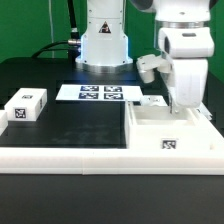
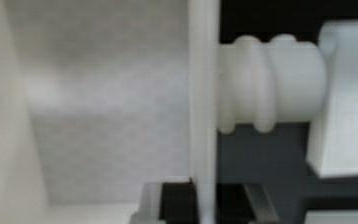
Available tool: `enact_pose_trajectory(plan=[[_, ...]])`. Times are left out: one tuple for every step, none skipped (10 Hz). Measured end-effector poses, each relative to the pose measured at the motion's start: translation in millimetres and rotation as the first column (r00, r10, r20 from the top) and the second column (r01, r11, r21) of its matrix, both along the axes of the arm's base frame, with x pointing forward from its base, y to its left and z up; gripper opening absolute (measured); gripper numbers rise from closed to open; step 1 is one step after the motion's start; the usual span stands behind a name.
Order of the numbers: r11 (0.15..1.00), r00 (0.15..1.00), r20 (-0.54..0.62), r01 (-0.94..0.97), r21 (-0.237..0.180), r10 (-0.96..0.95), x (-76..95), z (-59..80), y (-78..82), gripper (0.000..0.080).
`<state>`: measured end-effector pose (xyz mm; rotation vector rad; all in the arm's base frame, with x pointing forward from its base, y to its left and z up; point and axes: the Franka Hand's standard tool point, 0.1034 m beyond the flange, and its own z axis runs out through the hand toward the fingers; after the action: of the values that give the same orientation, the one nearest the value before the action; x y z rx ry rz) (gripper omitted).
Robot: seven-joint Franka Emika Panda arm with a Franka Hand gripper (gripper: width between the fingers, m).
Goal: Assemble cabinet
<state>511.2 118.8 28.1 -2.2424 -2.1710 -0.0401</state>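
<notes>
The cabinet (image 1: 165,128) is a white boxy body with a tag on its front, at the exterior view's right. My gripper (image 1: 185,102) reaches down onto its back wall. In the wrist view the gripper (image 2: 202,206) is shut on that thin white wall (image 2: 202,90), with one dark finger (image 2: 169,205) on each side of its edge. The cabinet's pale inner face (image 2: 87,110) fills one side of the wrist view. On the other side, a ribbed white round part (image 2: 265,85) lies close to the wall, with a tagged white piece (image 2: 357,120) beyond it.
A small white tagged block (image 1: 25,105) lies at the exterior view's left. The marker board (image 1: 98,92) lies in front of the robot base. A long low white rail (image 1: 70,156) runs along the front edge. A small white piece (image 1: 153,100) lies behind the cabinet.
</notes>
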Motion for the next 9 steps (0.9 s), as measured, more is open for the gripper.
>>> enact_pose_trajectory(plan=[[1.000,1.000,-0.003,-0.002,-0.001,0.002,4.1,0.3,2.1,0.0035],[1.000,1.000,-0.006,-0.003,-0.002,0.003,5.9,0.1,2.8,0.0035],[1.000,1.000,-0.013,-0.009,-0.004,0.009,6.2,0.1,2.8,0.0035],[1.000,1.000,-0.013,-0.008,-0.004,0.008,6.2,0.1,2.7,0.0035],[1.000,1.000,-0.013,-0.007,-0.004,0.007,6.2,0.0,2.5,0.0035],[1.000,1.000,-0.013,-0.006,-0.004,0.006,6.2,-0.2,1.7,0.0035],[1.000,1.000,-0.014,-0.005,-0.004,0.005,6.2,-0.3,1.4,0.0201],[1.000,1.000,-0.014,-0.004,-0.004,0.004,6.3,-0.3,1.0,0.0383],[1.000,1.000,-0.014,-0.003,-0.005,0.003,6.3,-0.3,0.7,0.0519]])
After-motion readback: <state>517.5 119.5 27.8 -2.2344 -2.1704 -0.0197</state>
